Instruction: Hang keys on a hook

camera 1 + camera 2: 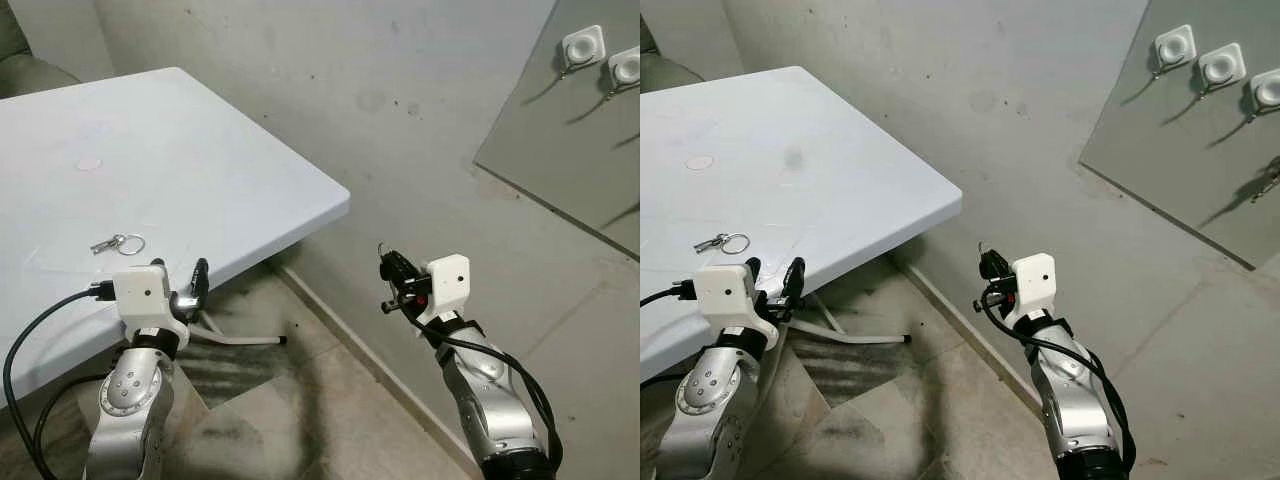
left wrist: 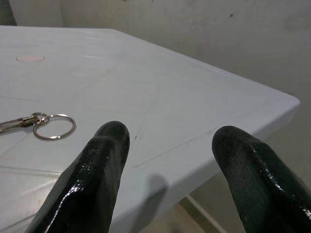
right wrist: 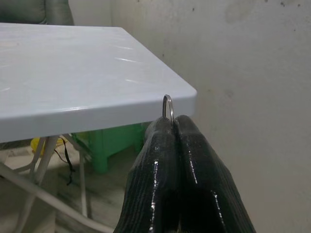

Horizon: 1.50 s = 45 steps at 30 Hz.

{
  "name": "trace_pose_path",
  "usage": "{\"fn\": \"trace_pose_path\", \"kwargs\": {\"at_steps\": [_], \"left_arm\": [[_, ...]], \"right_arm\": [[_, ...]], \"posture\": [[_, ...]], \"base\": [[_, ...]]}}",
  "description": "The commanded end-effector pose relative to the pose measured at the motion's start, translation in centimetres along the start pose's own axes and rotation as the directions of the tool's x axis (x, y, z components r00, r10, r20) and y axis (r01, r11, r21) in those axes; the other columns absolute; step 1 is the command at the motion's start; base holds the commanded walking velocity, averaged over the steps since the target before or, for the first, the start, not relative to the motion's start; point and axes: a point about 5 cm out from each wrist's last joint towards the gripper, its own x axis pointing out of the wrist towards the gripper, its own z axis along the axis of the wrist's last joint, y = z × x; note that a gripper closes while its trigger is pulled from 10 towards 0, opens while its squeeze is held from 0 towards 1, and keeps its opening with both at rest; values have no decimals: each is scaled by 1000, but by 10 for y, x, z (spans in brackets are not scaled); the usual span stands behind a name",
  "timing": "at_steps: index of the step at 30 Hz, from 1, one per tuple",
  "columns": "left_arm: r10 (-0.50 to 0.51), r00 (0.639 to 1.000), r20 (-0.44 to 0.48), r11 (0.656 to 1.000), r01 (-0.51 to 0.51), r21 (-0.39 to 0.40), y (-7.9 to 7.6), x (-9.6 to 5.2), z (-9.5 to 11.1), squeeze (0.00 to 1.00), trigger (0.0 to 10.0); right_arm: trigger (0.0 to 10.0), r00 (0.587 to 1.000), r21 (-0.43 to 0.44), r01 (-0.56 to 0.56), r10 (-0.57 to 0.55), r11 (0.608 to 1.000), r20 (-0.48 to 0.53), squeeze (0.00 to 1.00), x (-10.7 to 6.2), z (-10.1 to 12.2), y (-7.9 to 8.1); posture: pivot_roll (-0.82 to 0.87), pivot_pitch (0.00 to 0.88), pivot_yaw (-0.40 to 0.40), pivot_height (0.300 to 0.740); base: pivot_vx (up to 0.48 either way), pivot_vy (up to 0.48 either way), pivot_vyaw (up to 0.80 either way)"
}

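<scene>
Left gripper [image 2: 167, 145] — keys [image 2: 39, 124] just beyond

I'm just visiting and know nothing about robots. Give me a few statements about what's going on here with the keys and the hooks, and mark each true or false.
1. A set of keys lies on the white table. True.
2. The left gripper is closed on those keys. False: its fingers are spread apart, and the keys lie untouched beside it.
3. The right gripper pinches a metal ring between shut fingers. True.
4. The white hooks are mounted on the table. False: they sit on a grey wall panel to the robot's right.
5. The right gripper is touching a hook. False: it is held well short of the panel.
</scene>
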Motion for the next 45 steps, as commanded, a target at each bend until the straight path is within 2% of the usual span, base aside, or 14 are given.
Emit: {"fn": "trace_pose_path", "kwargs": {"at_steps": [1,9,14,36,45], "left_arm": [[5,1000,-4,1000,-5,10,-2,-1,0,0,10000],[-3,1000,4,1000,3,-3,-2,-2,1,0,10000],[14,1000,-4,1000,-14,27,1,-3,0,0,10000],[12,1000,-17,1000,-11,23,1,-3,0,0,10000],[-14,1000,-2,1000,14,7,1,-2,3,0,10000]], "right_arm": [[10000,1000,-7,-4,4,1000,3,0,0,2,-1],[10000,1000,-3,-4,4,1000,0,0,-1,1,0],[10000,1000,-1,-5,5,1000,-2,0,-1,0,0],[10000,1000,5,2,-2,1000,-3,0,0,0,0],[10000,1000,12,8,-8,1000,4,0,2,1,1]], "posture": [[-51,27,-42,740],[-47,33,-41,740],[-44,39,-43,740],[-43,46,-40,740],[-43,46,-33,740]], "base": [[0,0,-694],[0,0,-695],[0,0,-695],[0,0,-696],[383,0,-699]]}}
